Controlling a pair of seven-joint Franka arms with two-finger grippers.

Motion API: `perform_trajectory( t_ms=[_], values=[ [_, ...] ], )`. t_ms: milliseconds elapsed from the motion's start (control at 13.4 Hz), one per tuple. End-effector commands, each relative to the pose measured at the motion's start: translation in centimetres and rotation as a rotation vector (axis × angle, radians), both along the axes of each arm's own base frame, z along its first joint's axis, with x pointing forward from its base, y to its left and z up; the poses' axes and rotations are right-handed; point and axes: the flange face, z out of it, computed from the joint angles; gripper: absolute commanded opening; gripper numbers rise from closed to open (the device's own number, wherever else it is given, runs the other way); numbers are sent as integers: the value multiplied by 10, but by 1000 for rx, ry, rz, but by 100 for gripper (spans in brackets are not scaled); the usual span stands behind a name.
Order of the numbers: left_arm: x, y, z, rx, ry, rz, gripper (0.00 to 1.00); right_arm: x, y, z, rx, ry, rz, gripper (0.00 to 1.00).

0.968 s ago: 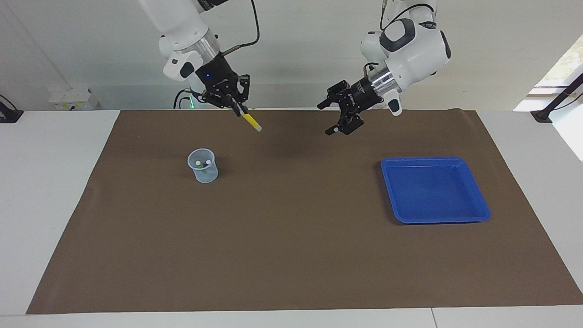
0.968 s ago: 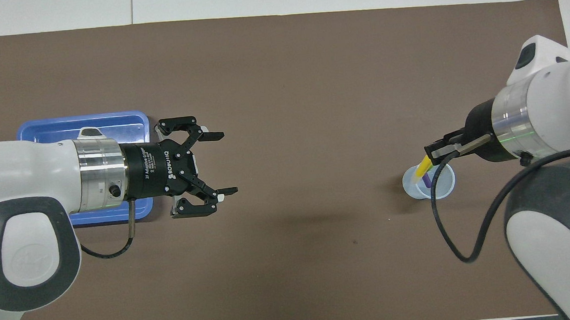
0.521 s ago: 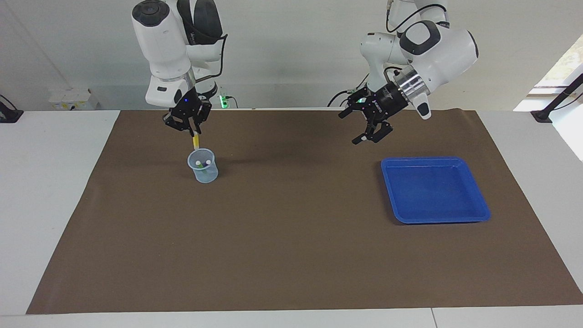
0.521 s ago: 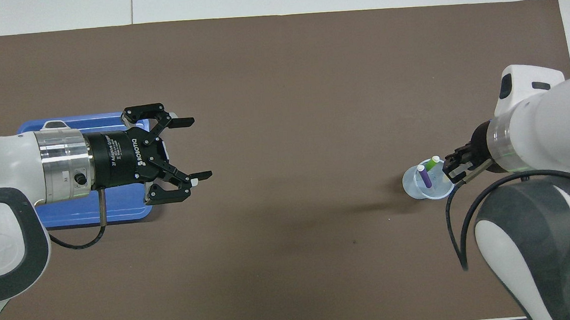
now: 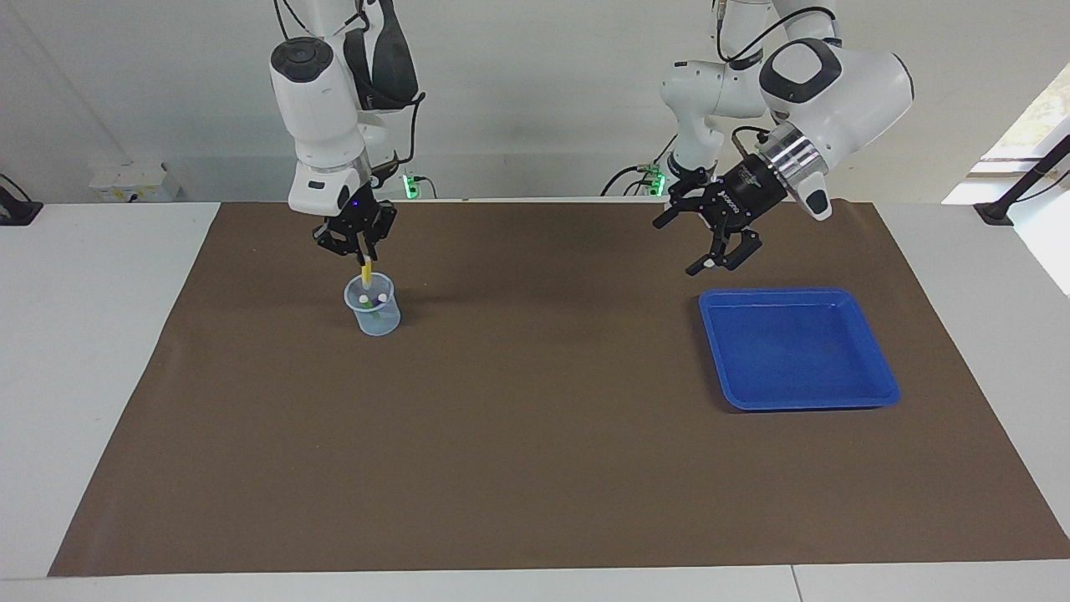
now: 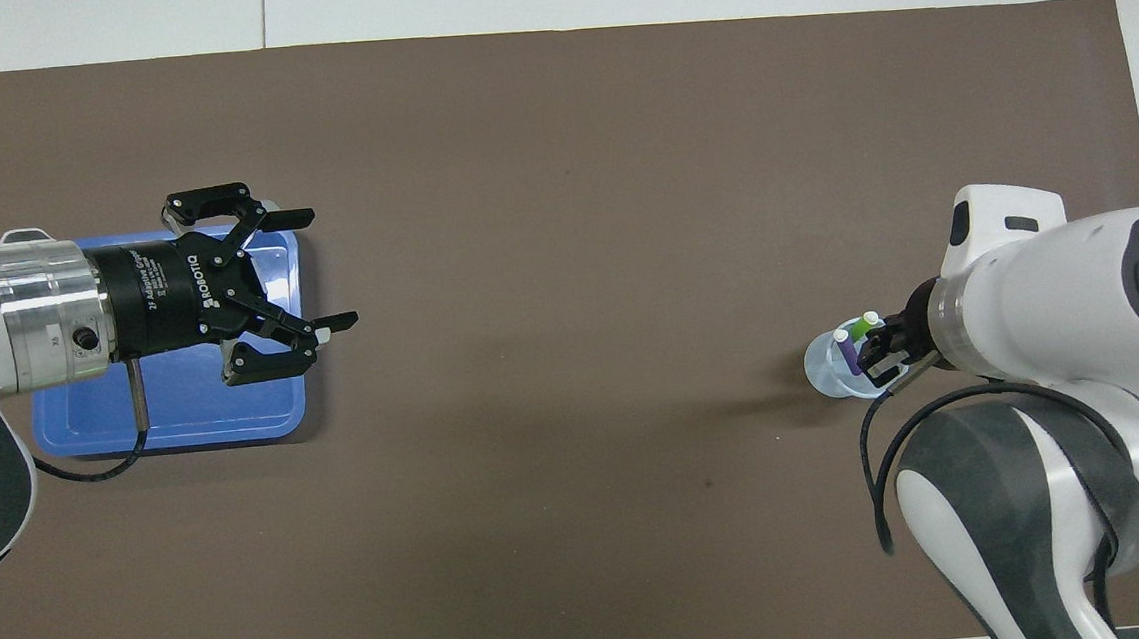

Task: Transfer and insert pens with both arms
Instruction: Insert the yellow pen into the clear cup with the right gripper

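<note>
**Over the cup: third pen held**

Three pens, one cup (image 5: 373,311), one tray (image 5: 878,386). Purple pen (image 6: 846,351) and green pen (image 6: 867,325) stand in the cup. Right gripper (image 5: 363,253) fingers pinch the yellow pen (image 5: 366,274), which hangs below them into the cup mouth. Left gripper (image 5: 726,251), fingers spread and empty, hovers at the tray edge.

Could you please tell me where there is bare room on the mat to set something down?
The brown mat lies bare between the cup and blue tray. It is crowded at the cup, where the right gripper holds a yellow pen.
</note>
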Motion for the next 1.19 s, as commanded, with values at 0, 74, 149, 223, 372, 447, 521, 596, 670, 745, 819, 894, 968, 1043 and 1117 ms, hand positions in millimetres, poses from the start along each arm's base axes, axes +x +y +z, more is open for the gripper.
perform_trajectory(
  t_ms=[0,74,149,223,372,447,521,596,670,745,819,894,968,1043,1117],
  values=[
    [5,-6,1,161,-54,-72,100,-7,-2,-4,-22,-8,26,36],
    [4,-4,-1,211,-75,-111,100,-7,-2,-3,-23,-3,23,82],
    [4,-2,-3,249,-114,-179,100,-6,-1,-2,-23,0,22,100],
    [3,3,-5,266,-148,-261,100,-6,2,6,-20,-4,28,100],
    [0,13,-13,417,-225,-470,100,-3,7,36,-5,-7,28,100],
    [-2,17,-15,491,-254,-571,100,0,6,54,-3,-3,23,100],
    [-1,29,-15,532,-282,-665,100,3,4,75,5,10,15,100],
    [5,45,-7,551,-315,-756,100,6,0,95,17,28,4,100],
    [12,58,-7,564,-334,-846,100,9,-8,110,25,40,-10,100],
    [18,74,5,606,-370,-950,100,9,-16,129,29,38,-24,100],
    [26,92,11,634,-391,-1038,100,9,-24,141,31,37,-41,100],
    [33,102,20,638,-415,-1096,100,6,-30,149,30,48,-54,100],
    [38,111,27,638,-414,-1139,100,4,-35,155,28,58,-64,100],
    [38,114,34,652,-388,-1206,100,3,-40,160,28,63,-73,100],
    [39,117,39,687,-379,-1287,100,2,-42,163,28,64,-77,100]
  ],
)
